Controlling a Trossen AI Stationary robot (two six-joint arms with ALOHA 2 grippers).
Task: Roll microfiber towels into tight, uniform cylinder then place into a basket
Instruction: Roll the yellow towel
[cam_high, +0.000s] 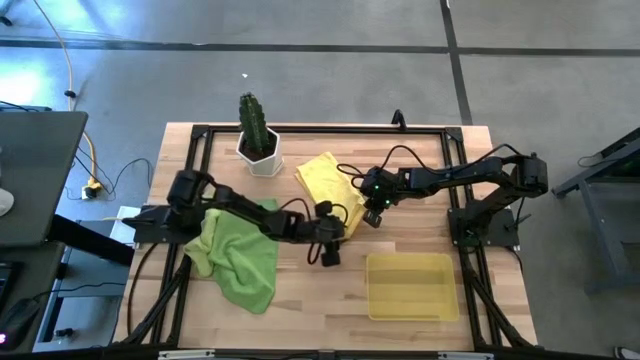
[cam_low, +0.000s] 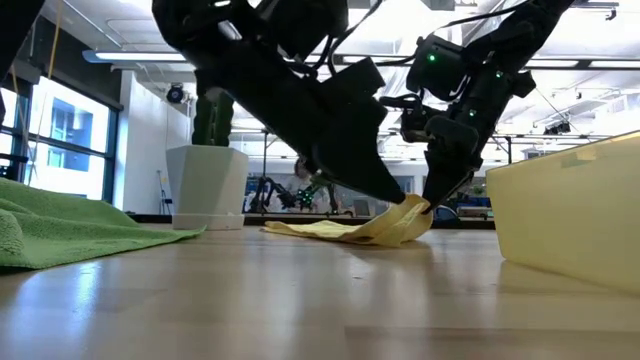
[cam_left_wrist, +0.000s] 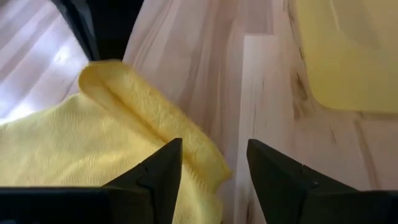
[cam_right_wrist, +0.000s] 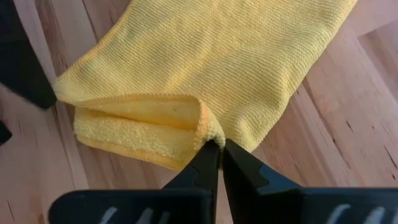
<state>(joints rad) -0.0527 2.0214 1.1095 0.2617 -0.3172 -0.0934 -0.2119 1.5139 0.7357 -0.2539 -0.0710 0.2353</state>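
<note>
The wooden surface (cam_high: 300, 290) carried a cactus pot (cam_high: 259, 150) at its far edge, a green towel (cam_high: 240, 255) heaped at the left and an empty yellow basket (cam_high: 411, 287) at the near right. Between them lay the yellow towel (cam_high: 328, 180), its near edge folded over once. The right end effector (cam_right_wrist: 216, 152) had its fingers pinched tight on that folded corner. The left end effector (cam_left_wrist: 214, 171) stood open over the same fold, gripping nothing. The fold looked loose and uneven. If the right end effector pulled before the left pressed down, the towel would likely drag flat or roll crooked, giving a slack cylinder.
</note>
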